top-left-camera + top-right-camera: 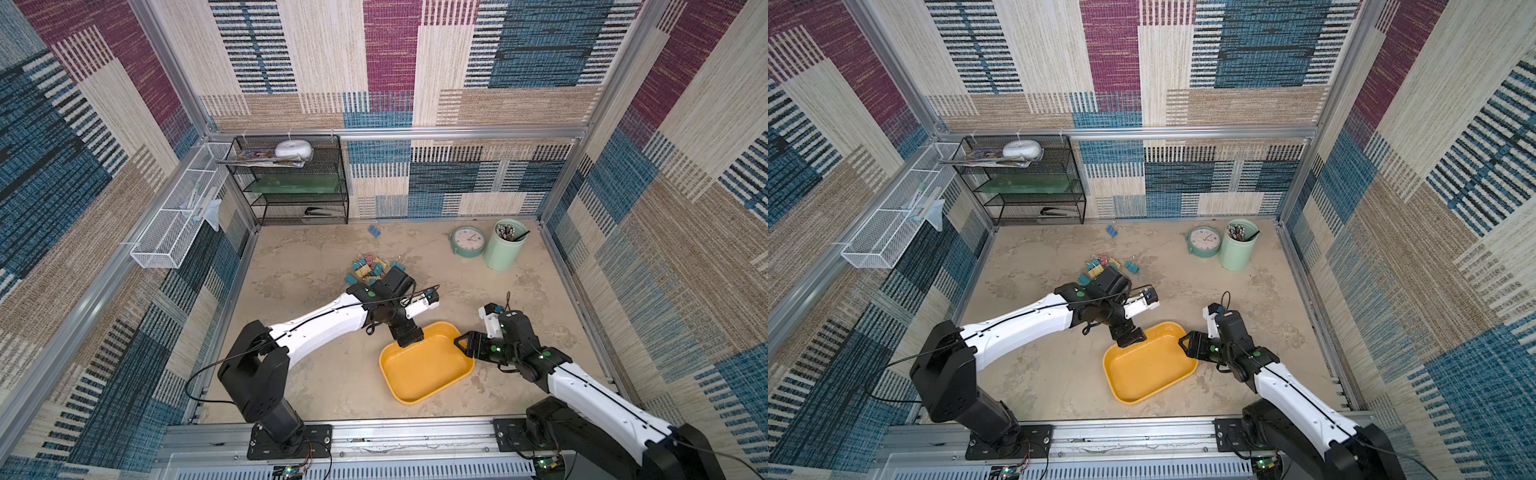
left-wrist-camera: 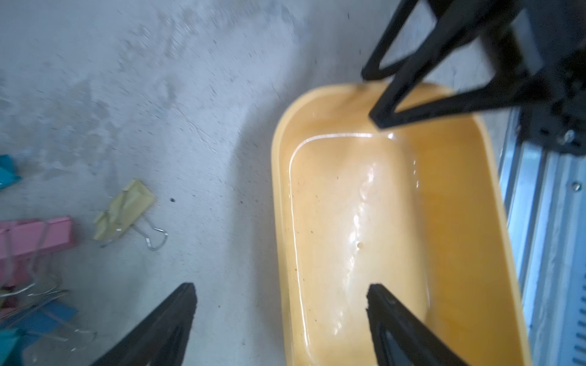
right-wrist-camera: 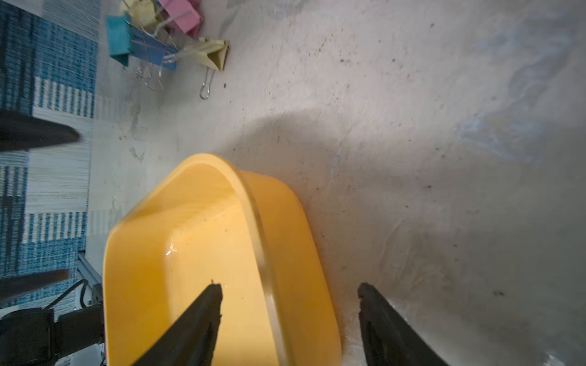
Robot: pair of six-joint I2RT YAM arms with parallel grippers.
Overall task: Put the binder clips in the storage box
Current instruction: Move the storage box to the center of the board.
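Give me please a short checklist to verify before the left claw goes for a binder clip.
1. Left claw open and empty: ok.
2. Storage box has room, no clips inside: ok.
3. Right claw clear of the box: not ok; it is open astride the rim, one finger inside, one outside.
4. Right claw touching the rim: cannot tell.
5. Binder clips all in one pile on the table: not ok; one blue clip lies apart by the back wall.
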